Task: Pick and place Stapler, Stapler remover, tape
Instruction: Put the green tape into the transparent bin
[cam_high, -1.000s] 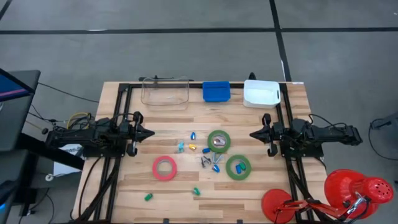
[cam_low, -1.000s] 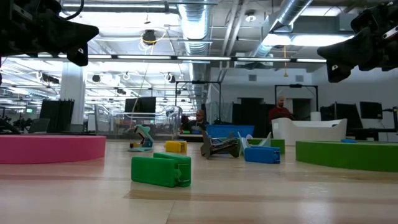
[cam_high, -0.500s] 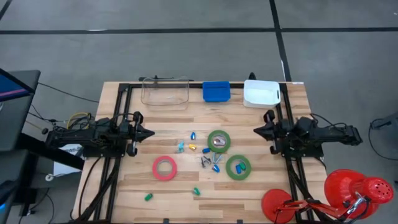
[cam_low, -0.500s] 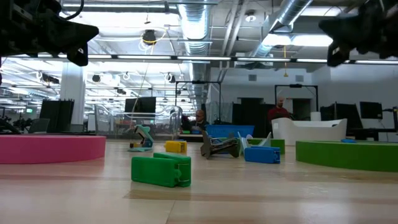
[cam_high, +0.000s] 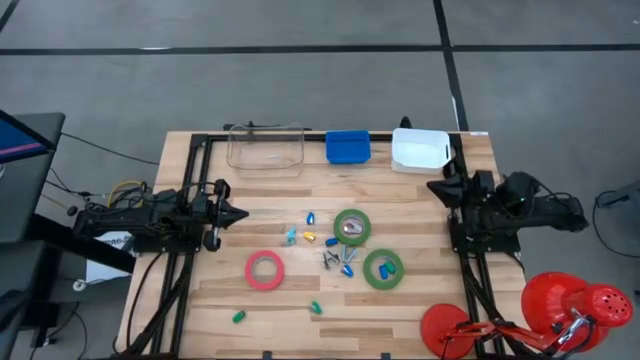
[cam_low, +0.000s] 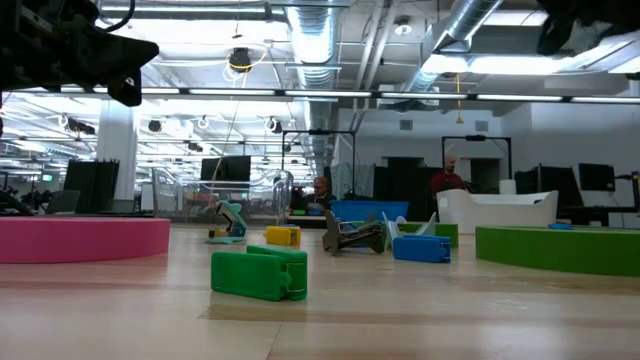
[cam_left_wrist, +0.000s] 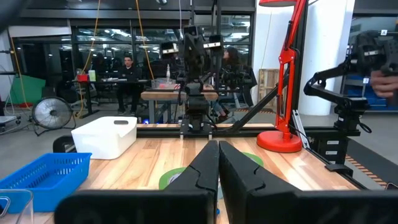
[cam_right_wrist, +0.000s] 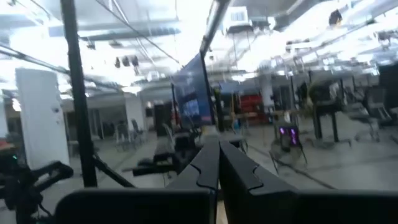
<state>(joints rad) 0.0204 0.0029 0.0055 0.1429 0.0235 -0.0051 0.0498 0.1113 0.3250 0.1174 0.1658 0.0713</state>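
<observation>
Three tape rolls lie flat on the wooden table: a pink-red one (cam_high: 265, 270) and two green ones (cam_high: 352, 227) (cam_high: 383, 268). Small coloured staplers (cam_high: 238, 316) (cam_low: 260, 272) and a grey metal stapler remover (cam_high: 330, 260) (cam_low: 352, 235) are scattered between them. My left gripper (cam_high: 243, 213) (cam_left_wrist: 218, 163) hovers shut at the table's left side, pointing level toward the middle. Raised at the right side, my right gripper (cam_high: 432, 186) (cam_right_wrist: 218, 163) is shut and tipped upward. Both hold nothing.
Along the far edge stand a clear tub (cam_high: 266, 147), a blue basket (cam_high: 347, 147) and a white bin (cam_high: 420, 149). A red lamp (cam_high: 560, 305) sits on the near right corner. People show in the room beyond the table.
My right gripper has risen from beside the table's right side and tipped its fingers upward, climbing almost out of the low view's top. It has stayed shut. The tapes and small pieces lie as before.
</observation>
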